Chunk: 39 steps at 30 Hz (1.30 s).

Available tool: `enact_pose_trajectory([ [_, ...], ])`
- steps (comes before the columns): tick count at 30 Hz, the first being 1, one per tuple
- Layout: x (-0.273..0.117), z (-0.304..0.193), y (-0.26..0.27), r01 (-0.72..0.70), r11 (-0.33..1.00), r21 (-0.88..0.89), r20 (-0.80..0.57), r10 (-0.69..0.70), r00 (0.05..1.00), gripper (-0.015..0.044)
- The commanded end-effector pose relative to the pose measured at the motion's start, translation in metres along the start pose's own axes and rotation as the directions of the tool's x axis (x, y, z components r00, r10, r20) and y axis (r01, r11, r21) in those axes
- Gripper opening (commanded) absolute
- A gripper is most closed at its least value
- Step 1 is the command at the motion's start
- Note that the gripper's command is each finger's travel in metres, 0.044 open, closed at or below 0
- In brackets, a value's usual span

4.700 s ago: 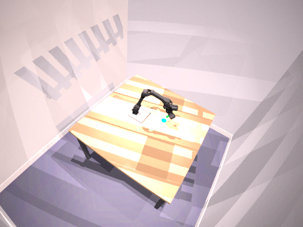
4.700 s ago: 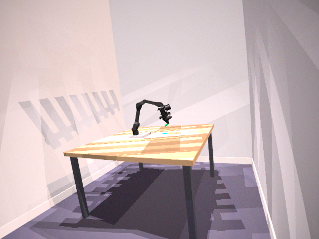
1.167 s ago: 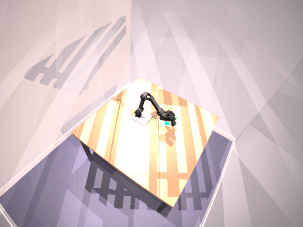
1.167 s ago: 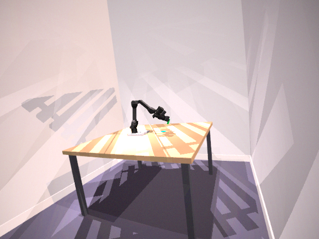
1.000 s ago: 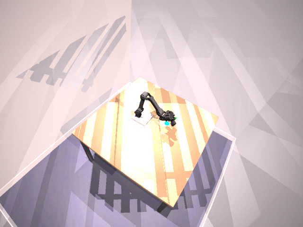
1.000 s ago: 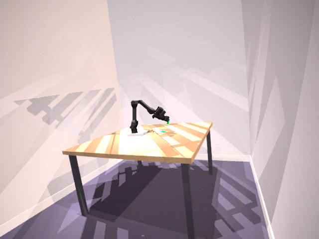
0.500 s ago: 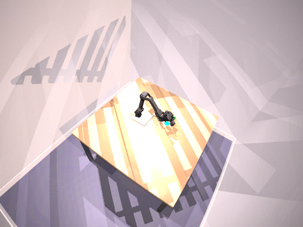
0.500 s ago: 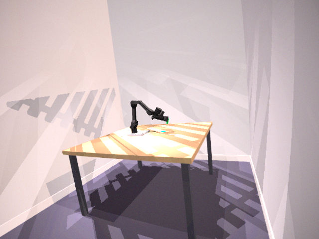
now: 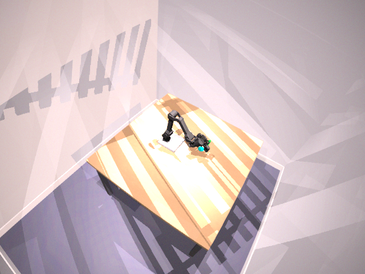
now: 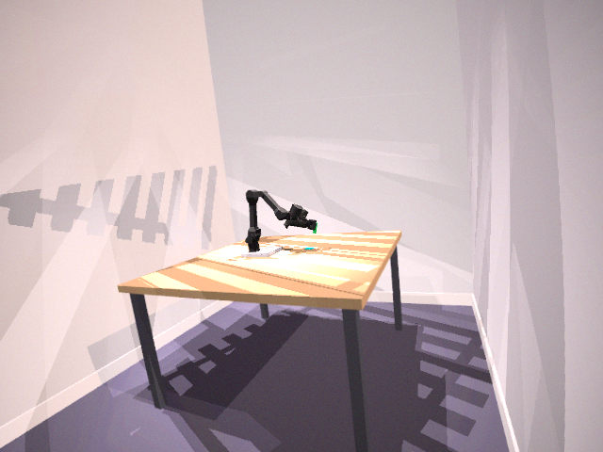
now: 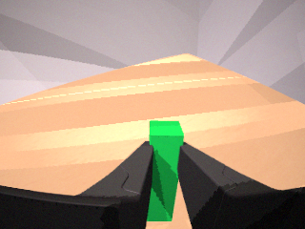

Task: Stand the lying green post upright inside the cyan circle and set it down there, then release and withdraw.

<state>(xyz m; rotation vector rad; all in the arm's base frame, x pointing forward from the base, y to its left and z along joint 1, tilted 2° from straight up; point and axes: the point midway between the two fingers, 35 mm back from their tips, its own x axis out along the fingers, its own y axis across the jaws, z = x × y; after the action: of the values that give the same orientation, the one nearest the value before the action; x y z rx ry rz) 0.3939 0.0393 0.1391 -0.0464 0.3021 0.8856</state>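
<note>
The green post [image 9: 209, 141] [image 10: 315, 228] [image 11: 165, 162] is between the fingers of my gripper [image 10: 314, 225] [image 11: 164, 149], which is shut on it. In the exterior view the post looks close to upright, held in the air above the table. In the wrist view its top end sticks up past the fingertips; the lower part runs down between the fingers. The cyan circle [image 9: 201, 148] [image 10: 309, 249] lies flat on the table below the gripper, partly covered by the gripper in the top view. It does not show in the wrist view.
The wooden table [image 9: 177, 188] [image 10: 234, 286] [image 11: 71, 110] has bright stripes of light and shadow. The arm stands on a white base plate [image 9: 174, 146] [image 10: 265, 252] to the left of the circle. Walls rise beyond the table's far edges.
</note>
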Motion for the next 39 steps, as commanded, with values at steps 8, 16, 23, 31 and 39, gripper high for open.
enact_pose_trajectory([
  [8, -0.008, 0.000, 0.008, -0.023, 1.000, -0.016, 0.049, 0.023, 0.999, 0.0023],
  [16, -0.014, -0.001, 0.013, -0.038, 0.999, -0.033, 0.082, 0.040, 0.996, 0.0023],
  [23, -0.020, -0.002, 0.019, -0.051, 0.997, -0.049, 0.109, 0.057, 0.992, 0.0023],
  [31, -0.026, -0.003, 0.025, -0.067, 0.995, -0.069, 0.137, 0.076, 0.988, 0.0023],
  [39, -0.033, -0.004, 0.033, -0.083, 0.992, -0.091, 0.163, 0.097, 0.982, 0.0023],
])
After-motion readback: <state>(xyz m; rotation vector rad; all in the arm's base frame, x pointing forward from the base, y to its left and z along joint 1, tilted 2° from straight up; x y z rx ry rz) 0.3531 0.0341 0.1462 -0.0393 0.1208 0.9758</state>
